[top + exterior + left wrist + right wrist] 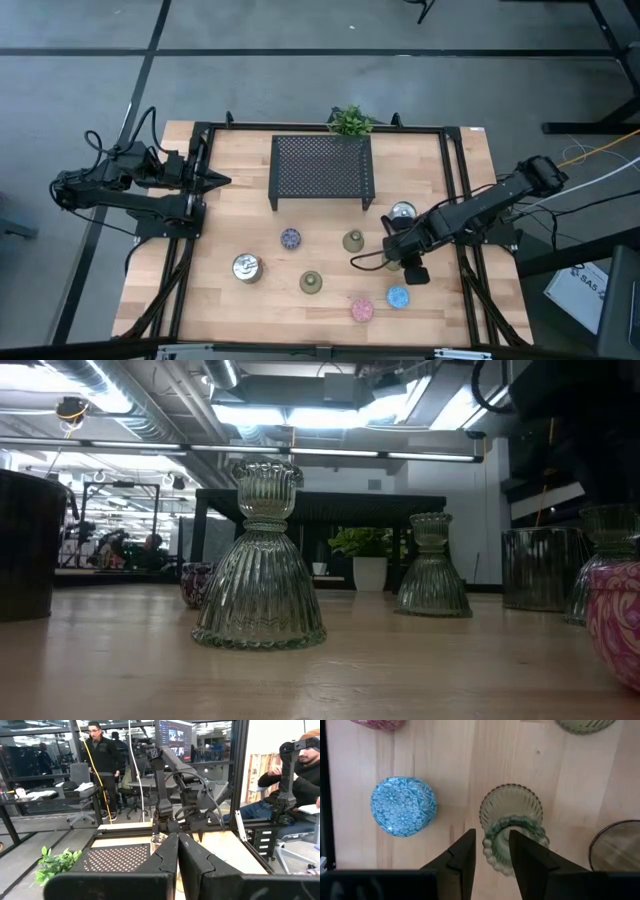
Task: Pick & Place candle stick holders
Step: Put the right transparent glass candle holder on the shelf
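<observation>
1. Olive-green glass holder (512, 827) sits on the worktop (220, 230) right under my right pincer (492, 851); the fingers straddle its beaded rim at a narrow gap and look not yet clamped, so I judge a grasp about to start.
2. In the high view the right pincer (408, 258) is at the right-hand side of the worktop, just beside the blue glitter holder (398, 297) and a silver holder (402, 213).
3. Left pincer (177, 851) waits at the left edge, raised, fingers pressed together, holding nothing.
4. Loose on the wood: purple holder (290, 238), second silver holder (246, 267), two more green holders (353, 241) and (312, 283), pink holder (362, 310).
5. Black mesh rack (321, 170) at the back has nothing on it that I can see; small plant (350, 122) sits behind it.
6. My call: task barely begun, no holder placed anywhere, all eight left to move. Destination isn't shown; the rack is my guess.
7. Low view shows ribbed green holders upright, none tipped.
</observation>
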Motion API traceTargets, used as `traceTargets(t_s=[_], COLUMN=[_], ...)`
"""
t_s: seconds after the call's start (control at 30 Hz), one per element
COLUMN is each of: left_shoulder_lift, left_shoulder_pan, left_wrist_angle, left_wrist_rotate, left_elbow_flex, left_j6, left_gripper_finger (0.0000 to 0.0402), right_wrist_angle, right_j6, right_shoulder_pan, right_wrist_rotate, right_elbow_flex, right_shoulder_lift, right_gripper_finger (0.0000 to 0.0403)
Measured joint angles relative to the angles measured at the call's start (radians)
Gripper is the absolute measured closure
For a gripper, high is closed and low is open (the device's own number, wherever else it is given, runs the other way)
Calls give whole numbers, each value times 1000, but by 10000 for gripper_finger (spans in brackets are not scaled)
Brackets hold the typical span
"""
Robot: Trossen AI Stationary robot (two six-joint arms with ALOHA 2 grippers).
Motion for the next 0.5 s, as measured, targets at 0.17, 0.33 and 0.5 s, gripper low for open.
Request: traceTargets(t_s=[0.17, 0.33, 0.5], left_shoulder_lift=[0, 0, 0], left_shoulder_pan=[0, 0, 0], left_wrist_angle=[0, 0, 0], left_wrist_rotate=[0, 0, 0], left_elbow_flex=[0, 0, 0], left_j6=[0, 0, 0], left_gripper_finger=[396, 393, 396], right_wrist_angle=[-9, -12, -17], right_j6=[-25, -29, -29], right_shoulder_pan=[0, 0, 0], right_wrist_rotate=[0, 0, 4], right_elbow_flex=[0, 1, 3], right_shoulder_lift=[15, 15, 14], right_gripper_finger=[294, 337, 361])
